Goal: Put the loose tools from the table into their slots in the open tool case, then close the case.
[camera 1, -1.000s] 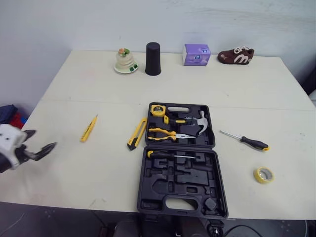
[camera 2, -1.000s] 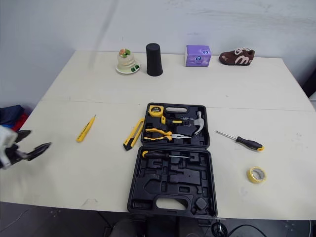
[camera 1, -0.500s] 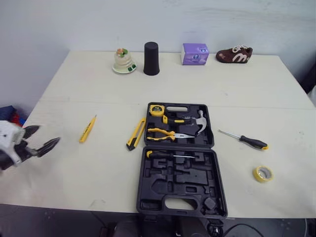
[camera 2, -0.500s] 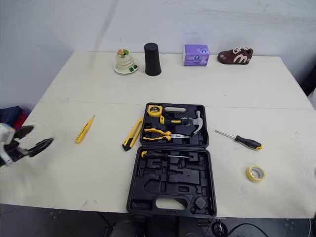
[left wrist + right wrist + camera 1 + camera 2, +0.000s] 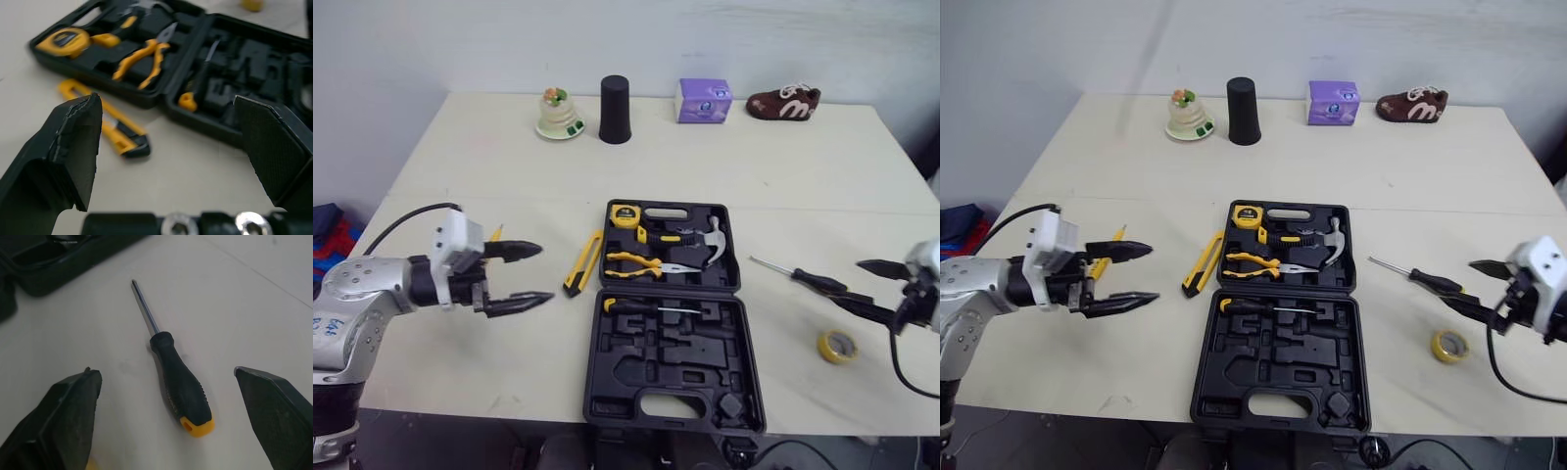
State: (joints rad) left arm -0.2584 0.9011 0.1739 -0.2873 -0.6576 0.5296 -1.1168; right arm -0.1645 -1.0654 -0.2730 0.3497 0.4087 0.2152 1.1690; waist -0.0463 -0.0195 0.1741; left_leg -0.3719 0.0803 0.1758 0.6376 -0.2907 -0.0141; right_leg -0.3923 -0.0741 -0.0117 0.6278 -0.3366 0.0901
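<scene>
- The table [image 5: 773, 166] carries a black cup [image 5: 615, 110], a purple box [image 5: 703, 101] with print I can't read, and a brown shoe [image 5: 783, 102] with a white M-like mark, all along its 12 o'clock edge.
- The tool case [image 5: 674, 392] lies open. Its far half holds a tape measure [image 5: 626, 216], hammer [image 5: 710, 242] and pliers [image 5: 646, 264], and its near half holds a slim driver [image 5: 651, 307].
- The left gripper [image 5: 533, 272], jaws spread and empty, has swung in from the table's 9 o'clock edge. It is now near the utility knife [image 5: 584, 264], with the yellow tester [image 5: 495, 233] behind it.
- The right gripper [image 5: 862, 284], also spread, has newly arrived over the loose screwdriver [image 5: 818, 284] at the case's 3 o'clock.
- The tape roll [image 5: 837, 346] lies at the case's 4 o'clock.
</scene>
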